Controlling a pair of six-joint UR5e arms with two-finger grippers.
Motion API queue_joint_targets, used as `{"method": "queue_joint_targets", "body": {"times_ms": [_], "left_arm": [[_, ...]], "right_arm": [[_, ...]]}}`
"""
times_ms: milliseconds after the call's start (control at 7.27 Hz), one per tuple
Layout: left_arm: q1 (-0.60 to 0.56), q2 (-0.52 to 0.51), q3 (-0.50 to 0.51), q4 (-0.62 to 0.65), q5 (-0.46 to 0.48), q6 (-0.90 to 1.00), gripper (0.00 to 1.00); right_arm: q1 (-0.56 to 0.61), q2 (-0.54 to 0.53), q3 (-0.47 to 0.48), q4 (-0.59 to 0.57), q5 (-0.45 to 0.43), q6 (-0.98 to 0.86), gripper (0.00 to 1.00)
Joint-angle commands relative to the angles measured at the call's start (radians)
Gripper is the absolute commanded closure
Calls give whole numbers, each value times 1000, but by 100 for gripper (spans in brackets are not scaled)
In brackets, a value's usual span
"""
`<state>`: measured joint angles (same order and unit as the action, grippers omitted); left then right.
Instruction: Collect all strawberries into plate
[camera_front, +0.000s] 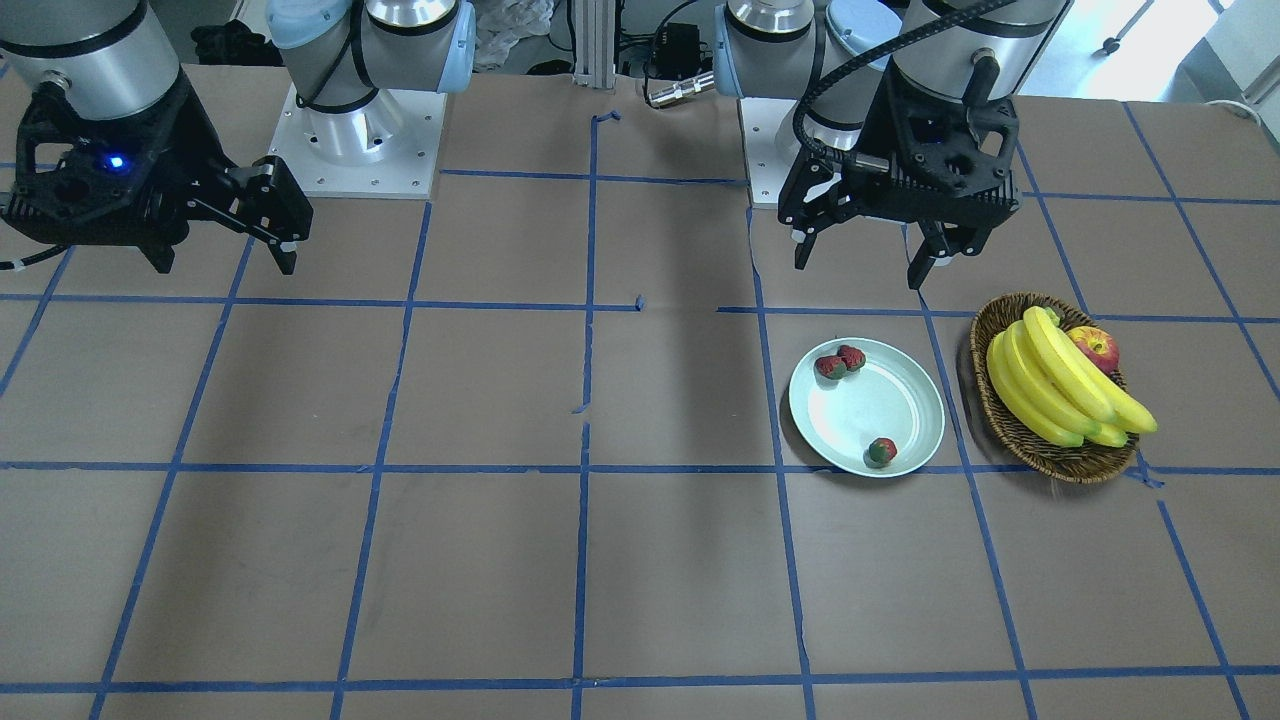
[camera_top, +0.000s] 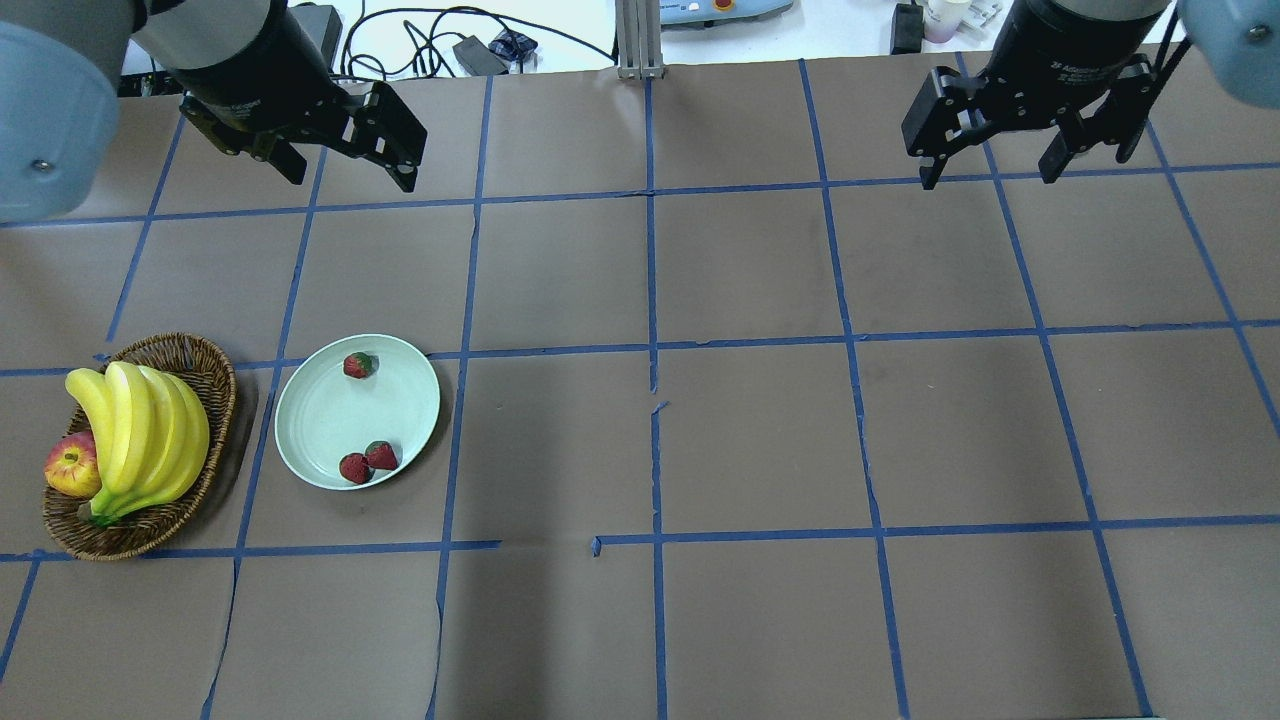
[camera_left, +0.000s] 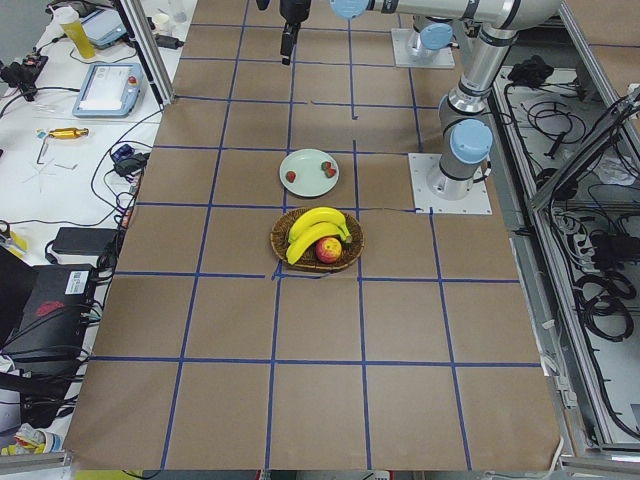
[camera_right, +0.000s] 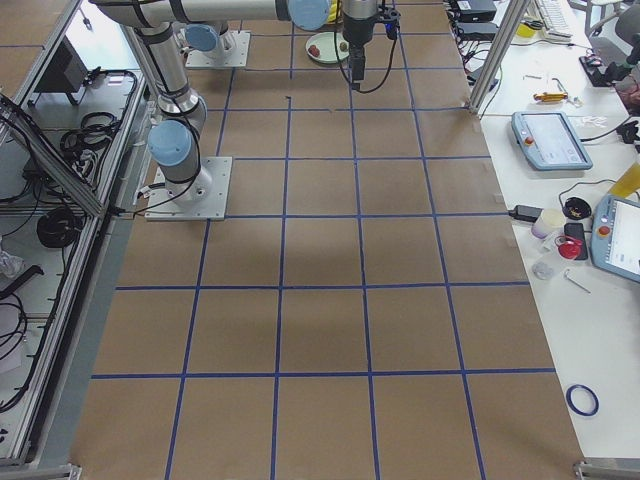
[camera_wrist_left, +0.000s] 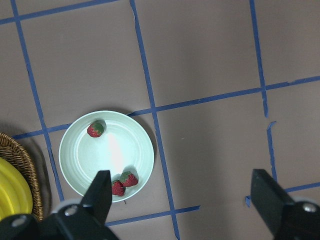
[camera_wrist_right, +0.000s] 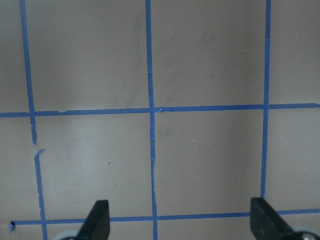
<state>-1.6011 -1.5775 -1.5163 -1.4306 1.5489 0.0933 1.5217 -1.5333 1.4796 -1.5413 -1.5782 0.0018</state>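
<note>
Three strawberries (camera_wrist_left: 95, 129) already sit in the plate (camera_wrist_left: 100, 155) below my spread, empty left gripper (camera_wrist_left: 185, 200), far from my equally spread right gripper (camera_top: 988, 178).

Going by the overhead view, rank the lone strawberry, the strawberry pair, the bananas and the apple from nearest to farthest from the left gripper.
1. Lone strawberry, on the plate's side toward the left gripper.
2. Strawberry pair, on the plate's opposite side.
3. Bananas, in the basket left of the plate.
4. Apple, at the basket's far left edge.
</note>
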Motion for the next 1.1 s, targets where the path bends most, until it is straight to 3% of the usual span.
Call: {"method": "queue_joint_targets", "body": {"times_ms": [0,413,688,963], "left_arm": [[-3,1,-2,29,4,-20,0],[-3,2,-8,-7,5,-29,0],[-5,2,-10,-8,-3,-38,0],[-3,-6,-8,-39,0,-38,0]], "right_arm": [[12,-4,-13,21,14,41,0],[95,-14,-21,33,-3,30,0],[101,-40,-36,81,-92,29,0],[107,-42,-28,92,-82,30,0]]}}
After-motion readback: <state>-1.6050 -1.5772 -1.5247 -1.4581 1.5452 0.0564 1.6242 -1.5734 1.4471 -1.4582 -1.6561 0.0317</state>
